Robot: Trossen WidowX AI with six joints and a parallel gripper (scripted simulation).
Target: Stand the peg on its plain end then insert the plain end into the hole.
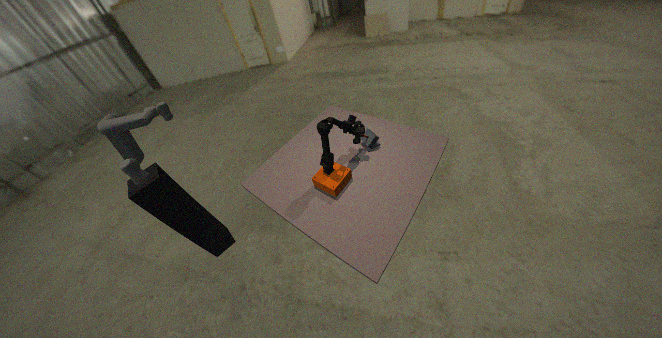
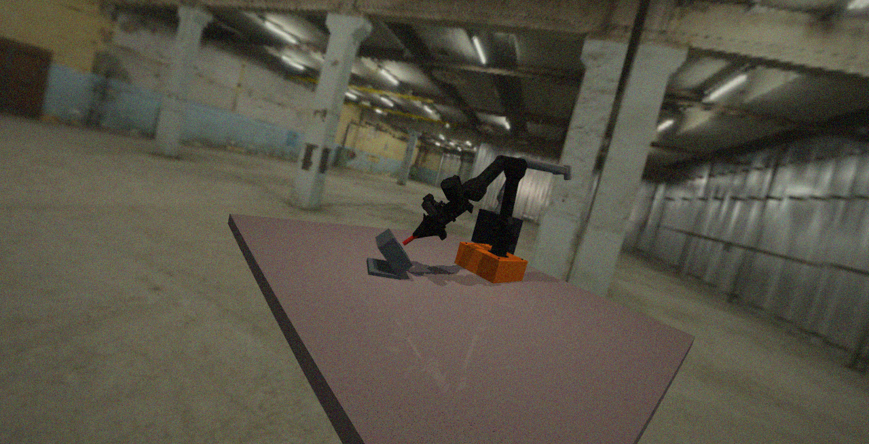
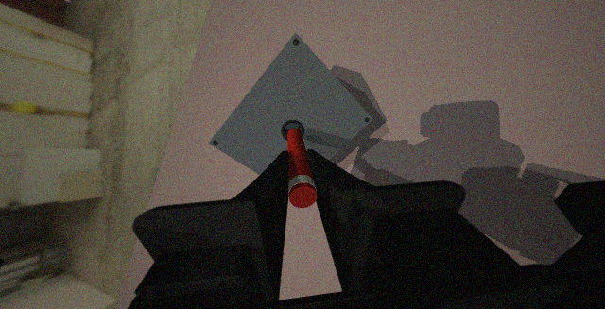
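My gripper (image 3: 297, 155) is shut on the red peg (image 3: 297, 150) (image 2: 408, 240). The peg's white-banded end points back toward the wrist camera and its plain end points at the panel. The grey-blue sloped panel (image 3: 265, 106) (image 2: 393, 249) (image 1: 371, 139) stands in front of the robot. Its hole (image 3: 285, 130) shows in the wrist view, and the plain end overlaps the hole's lower part there. In the exterior view the plain end is close to the panel's face, with a small gap. The peg slants down along the gripper's direction.
The orange base (image 1: 331, 179) (image 2: 491, 262) of the arm stands on the pink table top (image 1: 393, 206) (image 2: 486, 344). The panel's foot (image 2: 383, 268) lies on the table behind it. A second grey arm on a black pillar (image 1: 180, 211) stands off the table.
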